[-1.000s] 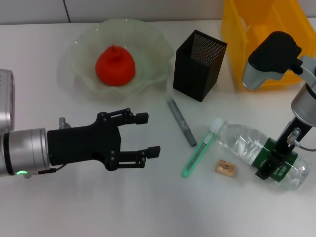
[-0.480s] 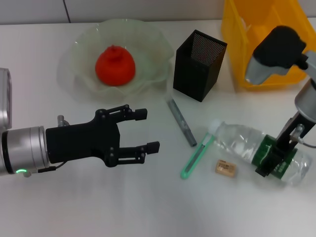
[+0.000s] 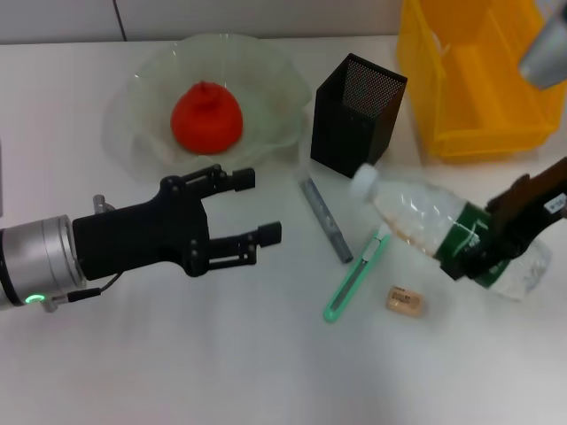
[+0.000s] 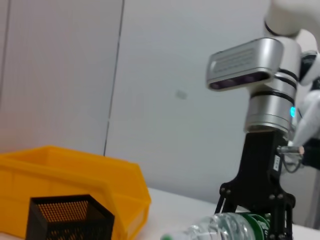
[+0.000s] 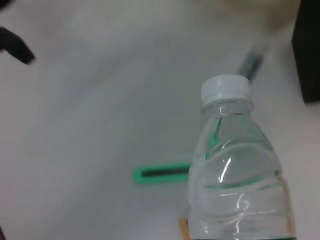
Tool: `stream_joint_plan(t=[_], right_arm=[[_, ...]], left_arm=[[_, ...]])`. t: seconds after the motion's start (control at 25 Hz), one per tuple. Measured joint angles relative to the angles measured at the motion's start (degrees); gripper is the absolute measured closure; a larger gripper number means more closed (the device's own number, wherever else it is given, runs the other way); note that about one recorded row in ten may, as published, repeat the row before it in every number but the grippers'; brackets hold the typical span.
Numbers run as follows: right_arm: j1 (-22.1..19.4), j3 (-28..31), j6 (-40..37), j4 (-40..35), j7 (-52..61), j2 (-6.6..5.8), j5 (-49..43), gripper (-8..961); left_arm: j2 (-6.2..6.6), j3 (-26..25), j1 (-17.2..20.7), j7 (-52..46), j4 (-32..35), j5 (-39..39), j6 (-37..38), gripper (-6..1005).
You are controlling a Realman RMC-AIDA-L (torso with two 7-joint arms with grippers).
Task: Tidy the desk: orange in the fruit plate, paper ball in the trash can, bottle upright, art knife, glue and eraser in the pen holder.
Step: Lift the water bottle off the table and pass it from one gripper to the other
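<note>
Head view, right end effector [image 3: 478, 252]: clamped on the green-labelled body of the bottle [image 3: 425, 226], which is tilted with its cap raised off the tabletop [image 3: 221, 354].
Head view, left end effector [image 3: 252, 208]: fingers spread, hovering below the fruit plate [image 3: 142, 88] holding the orange [image 3: 206, 118].
Head view, loose items: glue [image 3: 324, 220], art knife [image 3: 354, 274] and eraser [image 3: 404, 301] lie near the pen holder [image 3: 356, 115].
Left wrist view: the bottle [image 4: 220, 231] sits in the right end effector [image 4: 257, 220]; the trash can [image 4: 65, 175] stands behind the pen holder [image 4: 67, 217].
Right wrist view: the bottle [image 5: 237, 180] above the art knife [image 5: 160, 174].
</note>
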Motion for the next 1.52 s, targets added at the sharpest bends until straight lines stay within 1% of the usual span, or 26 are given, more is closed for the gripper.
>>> stream_joint_plan(t=[0.04,0.16,0.2,0.24,0.28,0.4,0.44,0.48,0.64,0.72,0.76,0.96,1.0,1.28,1.52], right_arm=[[-0.63,1.17,-0.13,0.68,-1.19,0.03,1.45,187],[-2.27,5.03,-0.16,1.65,-5.26,0.22,5.86,186],[-2.73,6.72,-0.12,1.72,-7.16,0.41,7.43,186],[-3.72,10.06,0.1,1.51,-10.63,0.74,10.65,185],[-3.72,10.06,0.1,1.51,-10.63,0.74,10.65,184],[-5.0,14.06,0.32,-0.52,-16.12,0.86,16.9,182],[-5.48,15.95,0.41,-2.67,-19.5,0.88,20.55,181],[-5.48,15.95,0.41,-2.67,-19.5,0.88,20.55,181],[-6.22,17.83,0.77,-7.32,-27.05,0.91,26.75,178],[-6.87,17.95,0.76,-10.28,-31.44,0.95,30.51,176],[-6.87,17.95,0.76,-10.28,-31.44,0.95,30.51,176],[-7.04,18.0,0.77,-15.95,-37.22,0.96,35.18,172],[-7.03,18.01,0.77,-17.27,-38.49,0.96,36.15,172],[-5.68,18.04,1.33,-23.81,-43.4,1.06,37.39,167],[-4.06,17.47,2.7,-28.55,-45.83,1.06,37.54,162]], left_arm=[[0.05,-0.06,0.12,-0.1,-1.14,-2.85,0.13,174],[0.05,-0.13,0.16,-0.34,-1.37,-3.79,0.15,175],[-0.01,-0.19,0.24,-0.67,-2.04,-5.38,0.21,175],[-0.01,-0.19,0.23,-0.87,-2.94,-7.03,0.29,175],[-0.01,-0.19,0.23,-0.87,-2.94,-7.03,0.29,175],[0.08,-0.19,-0.06,-1.48,-5.38,-11.26,1.43,175],[0.02,-0.19,-0.2,-2.06,-6.39,-13.95,3.35,175],[0.02,-0.19,-0.2,-2.06,-6.39,-13.95,3.35,175],[-0.14,-0.18,-1.06,-4.45,-8.27,-17.97,6.91,175],[-0.14,-0.19,-2.18,-5.33,-10.27,-19.7,8.03,175],[-0.14,-0.18,-2.77,-5.61,-11.01,-20.06,8.4,175],[-0.41,0.01,-5.19,-7.44,-12.86,-20.4,9.24,175],[-0.48,0.2,-6.32,-7.53,-14.18,-20.42,9.47,175],[-0.66,-0.02,-7.74,-7.3,-15.43,-20.48,10.83,174],[-0.75,-0.05,-8.09,-6.99,-15.48,-20.52,11.6,175]])
